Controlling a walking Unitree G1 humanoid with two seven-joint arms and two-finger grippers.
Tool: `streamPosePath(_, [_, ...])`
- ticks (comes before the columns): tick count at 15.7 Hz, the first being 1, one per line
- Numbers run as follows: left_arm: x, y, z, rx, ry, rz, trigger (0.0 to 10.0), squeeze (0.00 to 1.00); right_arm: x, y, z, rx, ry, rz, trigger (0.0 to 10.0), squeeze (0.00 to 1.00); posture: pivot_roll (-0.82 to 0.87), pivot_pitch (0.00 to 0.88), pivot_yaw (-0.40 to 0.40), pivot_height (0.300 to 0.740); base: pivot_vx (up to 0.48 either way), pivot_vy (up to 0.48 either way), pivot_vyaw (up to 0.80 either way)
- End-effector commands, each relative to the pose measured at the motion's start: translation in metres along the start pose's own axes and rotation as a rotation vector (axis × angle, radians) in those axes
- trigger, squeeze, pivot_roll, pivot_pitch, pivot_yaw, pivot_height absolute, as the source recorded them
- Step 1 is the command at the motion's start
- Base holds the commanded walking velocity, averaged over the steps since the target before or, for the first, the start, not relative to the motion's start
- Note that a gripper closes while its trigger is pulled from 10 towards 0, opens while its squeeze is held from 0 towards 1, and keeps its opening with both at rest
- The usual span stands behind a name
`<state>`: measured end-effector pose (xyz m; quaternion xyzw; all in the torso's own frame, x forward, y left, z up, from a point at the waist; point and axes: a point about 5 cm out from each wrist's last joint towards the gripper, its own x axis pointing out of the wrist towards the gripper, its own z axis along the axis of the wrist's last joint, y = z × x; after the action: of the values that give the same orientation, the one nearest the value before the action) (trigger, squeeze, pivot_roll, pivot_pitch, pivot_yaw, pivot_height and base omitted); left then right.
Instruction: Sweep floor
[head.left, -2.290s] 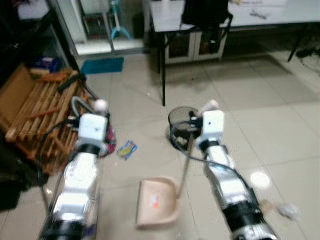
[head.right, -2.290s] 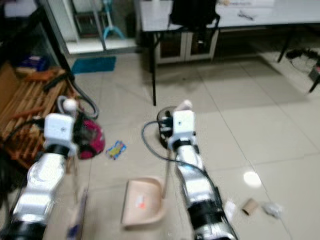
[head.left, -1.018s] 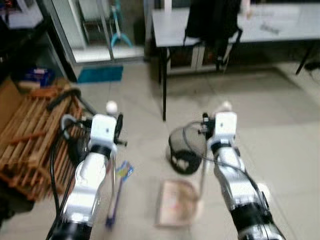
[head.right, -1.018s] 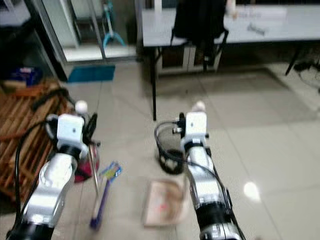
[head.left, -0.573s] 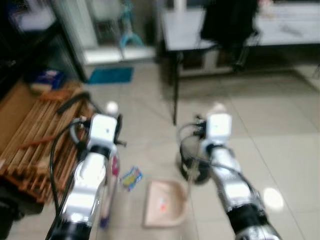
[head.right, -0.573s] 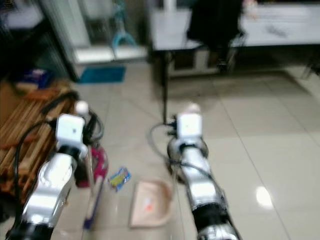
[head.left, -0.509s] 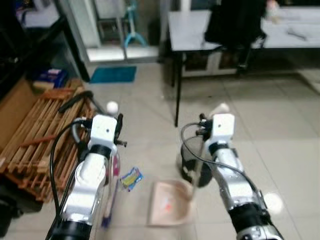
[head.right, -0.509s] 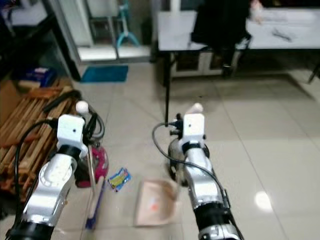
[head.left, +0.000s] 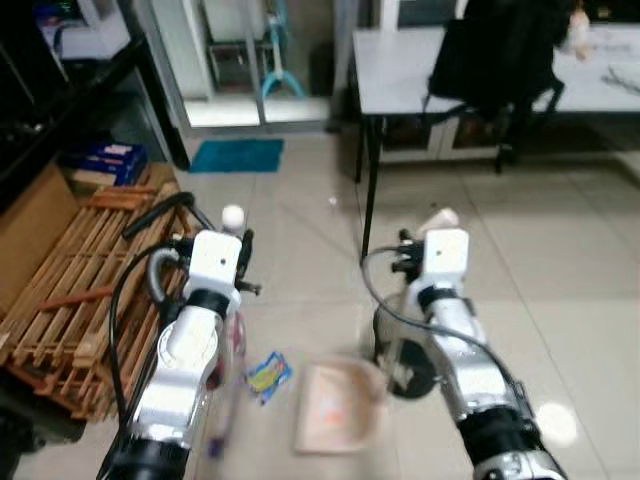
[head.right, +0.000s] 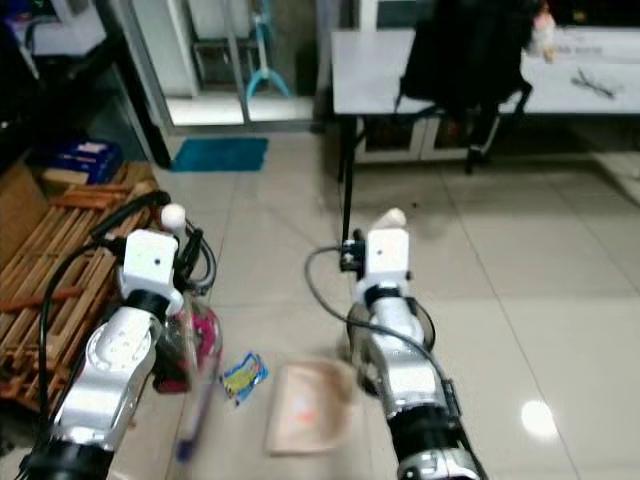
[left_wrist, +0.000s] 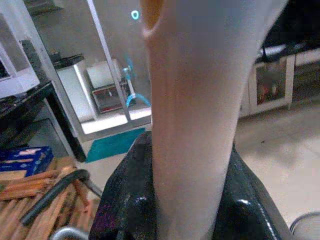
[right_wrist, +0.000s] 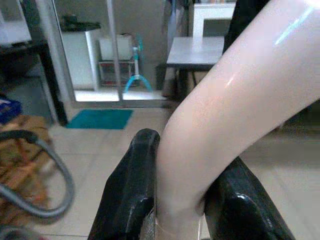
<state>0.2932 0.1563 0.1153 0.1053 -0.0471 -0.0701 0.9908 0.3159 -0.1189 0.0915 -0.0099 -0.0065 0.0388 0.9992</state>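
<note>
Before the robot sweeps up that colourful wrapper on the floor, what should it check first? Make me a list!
1. Left gripper shut on the broom handle: ok.
2. Right gripper shut on the dustpan handle: ok.
3. Dustpan down on the floor, near the wrapper: ok.
4. Broom head beside the wrapper: cannot tell, it is blurred.
5. Black bin near the dustpan for emptying: ok.
6. Vacuum hose clear of the broom's path: cannot tell.

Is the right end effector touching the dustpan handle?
Touching. In the right wrist view, the right end effector has both black fingers pressed against the pale dustpan handle, with no gap on either side.
</note>
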Motion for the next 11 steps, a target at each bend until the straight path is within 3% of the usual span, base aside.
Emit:
streamPosePath(1, [0.003,0.007,0.004,0.034,-0.020,0.007,10.0,0.00,0.004,0.012,0.012,0.015,-0.047,0.028,10.0,0.00,0.00,0.000,0.053,0.740,0.364,0.000,0.00])
streamPosePath(6, [0.006,-0.003,0.001,0.007,-0.023,-0.055,10.0,0.00,0.004,0.013,0.012,0.014,-0.044,0.027,10.0,0.00,0.00,0.000,0.054,0.740,0.069,0.000,0.00])
streamPosePath(7, [0.009,-0.006,0.004,0.003,-0.060,-0.064,10.0,0.00,0.004,0.013,0.011,0.013,-0.044,0.023,10.0,0.00,0.00,0.000,0.055,0.740,0.000,0.000,0.00])
streamPosePath(11, [0.017,-0.025,-0.001,0.038,-0.087,-0.165,10.0,0.00,0.000,0.017,0.010,0.024,-0.051,0.020,10.0,0.00,-0.02,0.000,0.062,0.740,0.000,0.000,0.00])
